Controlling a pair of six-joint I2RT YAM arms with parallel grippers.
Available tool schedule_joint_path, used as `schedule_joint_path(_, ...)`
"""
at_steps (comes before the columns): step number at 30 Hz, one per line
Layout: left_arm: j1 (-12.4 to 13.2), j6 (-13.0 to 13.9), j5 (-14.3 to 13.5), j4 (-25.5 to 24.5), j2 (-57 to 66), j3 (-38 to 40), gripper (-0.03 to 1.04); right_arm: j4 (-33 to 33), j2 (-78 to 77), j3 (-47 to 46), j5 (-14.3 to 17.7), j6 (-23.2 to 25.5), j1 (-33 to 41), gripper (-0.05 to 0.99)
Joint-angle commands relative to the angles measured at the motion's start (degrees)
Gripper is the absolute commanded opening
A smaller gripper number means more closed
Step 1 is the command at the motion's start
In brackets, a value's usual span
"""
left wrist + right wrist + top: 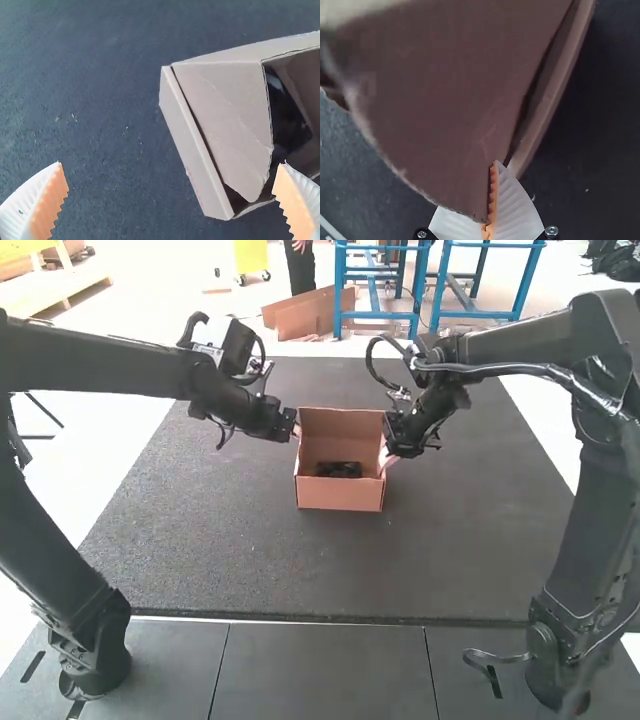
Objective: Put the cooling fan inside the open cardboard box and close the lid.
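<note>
Looking down from the high view, we find the cardboard box (340,492) standing near the middle of the black mat (200,540). Its top is uncovered, and the cooling fan (338,469) lies dark on its floor. Taking twelve o'clock as pointing away from the arms' bases, our left gripper (291,428) sits at the box's nine o'clock, just beside the wall. Its ribbed fingers (47,200) are spread wide and grasp nothing. The left flap (225,120) stands clear of the opening. Our right gripper (392,447) is at three o'clock, fingers (512,200) clenched on the edge of the right flap (445,100).
</note>
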Motion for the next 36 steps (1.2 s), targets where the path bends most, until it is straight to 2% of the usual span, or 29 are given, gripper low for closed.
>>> schedule_joint_path(1,-0.33,1.55,0.02,-1.04,-3.74,-0.75,0.97,-0.45,-3.55,-1.11,2.14,-1.58,1.59,-0.01)
schedule_joint_path(4,-0.15,2.87,-1.39,-2.88,-5.85,-0.84,0.97,-0.45,-3.55,-1.2,3.46,-1.58,1.76,0.0)
schedule_joint_path(5,-0.07,2.96,-1.65,-3.23,-6.46,-0.75,0.97,-0.54,-3.55,-1.02,3.46,-1.49,1.76,0.03)
schedule_joint_path(9,0.02,3.48,-4.2,-2.88,-8.49,0.74,0.97,-0.54,-4.7,1.7,3.11,0.62,1.23,0.57)
schedule_joint_path(10,0.2,3.57,-4.73,-2.62,-8.57,1.53,0.97,-0.54,-5.14,2.49,2.05,1.59,1.15,0.77)
schedule_joint_path(11,0.37,3.48,-5.08,-2.27,-8.57,2.5,0.97,-0.54,-5.49,3.28,0.82,1.85,0.97,0.92)
schedule_joint_path(14,0.81,3.57,-5.69,-0.42,-7.96,5.05,0.97,-1.24,-6.81,5.13,-1.9,1.85,0.18,0.92)
schedule_joint_path(17,0.46,3.57,-6.13,0.55,-5.67,7.68,0.97,-1.5,-9.62,5.48,-1.64,1.68,-0.87,0.92)
schedule_joint_path(19,0.37,3.57,-6.4,1.34,-3.74,9.27,0.97,-1.24,-11.82,4.43,-0.23,1.41,-1.75,0.92)
schedule_joint_path(22,0.29,3.57,-6.75,2.48,-0.66,11.99,0.97,2.36,-15.77,1.79,4.42,0.97,-3.86,0.92)
schedule_joint_path(25,-0.42,3.57,-6.75,2.92,2.59,14.89,0.97,8.51,-19.73,-1.64,10.31,0.53,-5.71,0.92)
schedule_joint_path(28,-1.65,3.48,-6.75,3.18,5.75,17.35,0.97,15.28,-23.24,-4.54,13.48,0.8,-7.64,0.92)
schedule_joint_path(30,-2.44,3.48,-6.75,3.45,7.51,18.85,0.97,18.09,-24.74,-5.51,14.36,0.8,-8.7,0.92)
schedule_joint_path(36,-3.67,3.4,-6.75,3.71,12.26,21.13,0.97,18.09,-25.88,-6.38,14.71,0.53,-10.37,0.92)
